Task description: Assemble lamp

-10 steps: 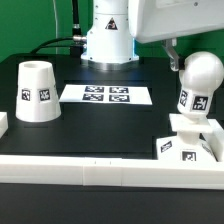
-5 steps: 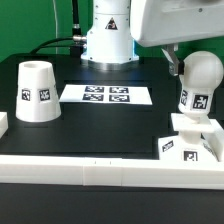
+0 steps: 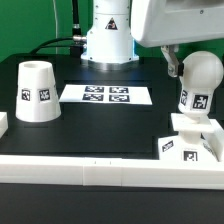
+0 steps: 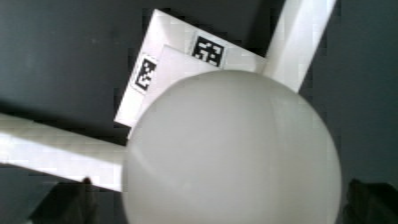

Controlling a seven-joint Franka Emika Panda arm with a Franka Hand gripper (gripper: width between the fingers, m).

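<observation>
1. Bulb [image 3: 199, 82] stood upright on the base [image 3: 188, 143], well to the exterior view's right of the marker board [image 3: 105, 95] and nearer the camera. Its round head was up and its tagged stem went down into the base's top.
2. The base sat low on the dark table [image 3: 130, 125], also right of the marker board and closer to the camera. Tags on its sloped faces showed. It was just behind the front rail [image 3: 100, 168].
3. Shade [image 3: 37, 92] stood on its wide end with the narrow end up, to the exterior view's left of the marker board. It was near the board but apart from it, with side tags facing the camera.
4. Gripper [image 3: 173, 62] hung from the arm's white casing [image 3: 180, 20], above and right of the marker board. It was just beside the bulb's head, on the side facing the board. Only one dark finger showed. I could not tell whether it touched the bulb, but the jaws were apart.
5. Pedestal [image 3: 108, 35] of the arm stood directly behind the marker board.
6. In the wrist view the bulb's head [image 4: 231, 150] filled most of the frame, close and blurred. A tagged corner of the base [image 4: 175, 65] showed past it, and white rails [image 4: 299, 40] crossed the dark table. The fingertips could not be made out there.
</observation>
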